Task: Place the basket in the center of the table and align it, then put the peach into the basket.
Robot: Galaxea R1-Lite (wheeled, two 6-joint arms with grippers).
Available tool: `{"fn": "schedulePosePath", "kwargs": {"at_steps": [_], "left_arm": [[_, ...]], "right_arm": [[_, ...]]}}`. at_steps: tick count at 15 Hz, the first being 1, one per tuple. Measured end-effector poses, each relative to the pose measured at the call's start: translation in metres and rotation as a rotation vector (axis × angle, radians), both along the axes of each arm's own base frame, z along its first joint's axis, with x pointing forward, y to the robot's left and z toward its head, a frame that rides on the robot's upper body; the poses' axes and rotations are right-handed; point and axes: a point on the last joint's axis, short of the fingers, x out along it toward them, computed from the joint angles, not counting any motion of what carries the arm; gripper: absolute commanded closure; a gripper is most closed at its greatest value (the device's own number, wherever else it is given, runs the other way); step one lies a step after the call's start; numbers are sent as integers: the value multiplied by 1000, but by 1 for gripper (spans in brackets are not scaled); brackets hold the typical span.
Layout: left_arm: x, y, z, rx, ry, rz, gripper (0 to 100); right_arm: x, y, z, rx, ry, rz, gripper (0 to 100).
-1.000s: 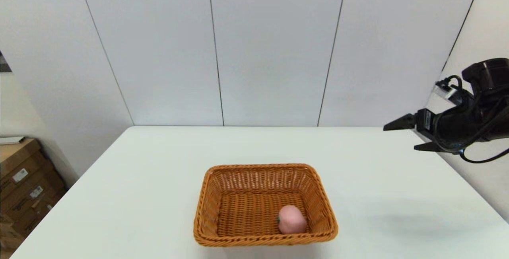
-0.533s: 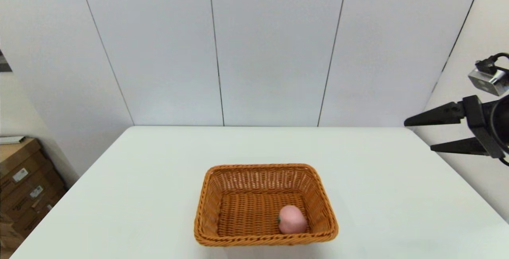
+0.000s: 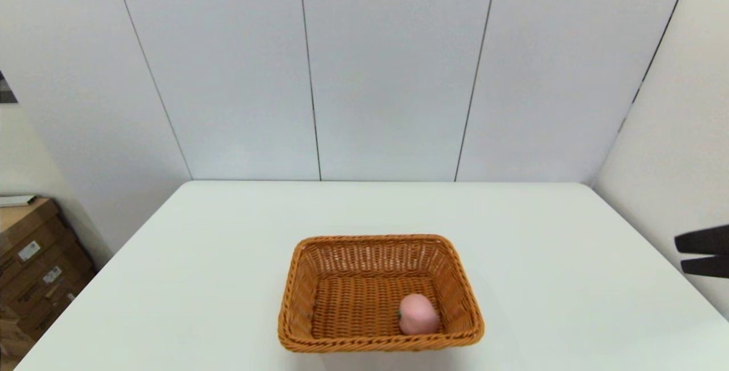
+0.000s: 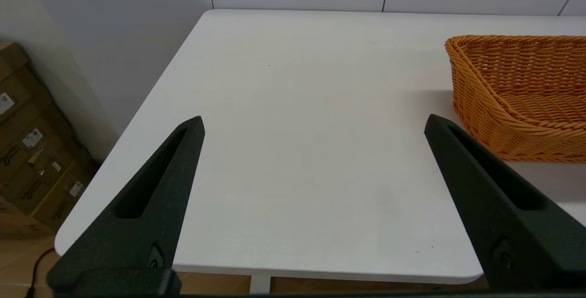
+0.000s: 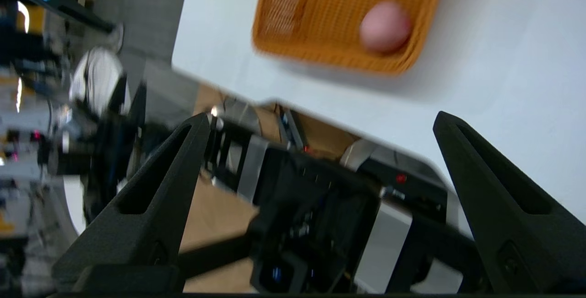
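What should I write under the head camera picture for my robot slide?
Small pale-pink toy peach sits inside the orange-brown woven wicker basket on the white table; right gripper open at the table's right edge.

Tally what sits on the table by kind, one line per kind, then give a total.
Basket: 1
Peach, lying inside the basket: 1
Total on the table: 2

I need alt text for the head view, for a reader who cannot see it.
A pale-pink peach lies inside an orange-brown wicker basket on a white table. The right gripper shows only at the right edge, jaws open and empty.
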Motion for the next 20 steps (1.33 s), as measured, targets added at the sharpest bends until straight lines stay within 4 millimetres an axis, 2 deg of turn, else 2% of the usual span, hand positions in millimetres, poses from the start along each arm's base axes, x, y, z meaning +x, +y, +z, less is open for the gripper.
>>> {"fn": "schedulePosePath", "kwargs": {"at_steps": [3,10,16,18,20], "left_arm": [[0,0,0,0,0,0,0],[0,0,0,0,0,0,0],[0,0,0,-2,0,2,0],[0,0,0,-1,0,1,0],[0,0,0,-1,0,1,0]], "right_arm": [[-30,0,-12,-51,-55,23,0],[-80,-7,-40,-268,-333,-259,0],[-128,-7,-76,-271,-366,-262,0],[-139,-8,-89,-283,-397,-281,0],[-142,-9,-105,-325,-457,-354,0]]}}
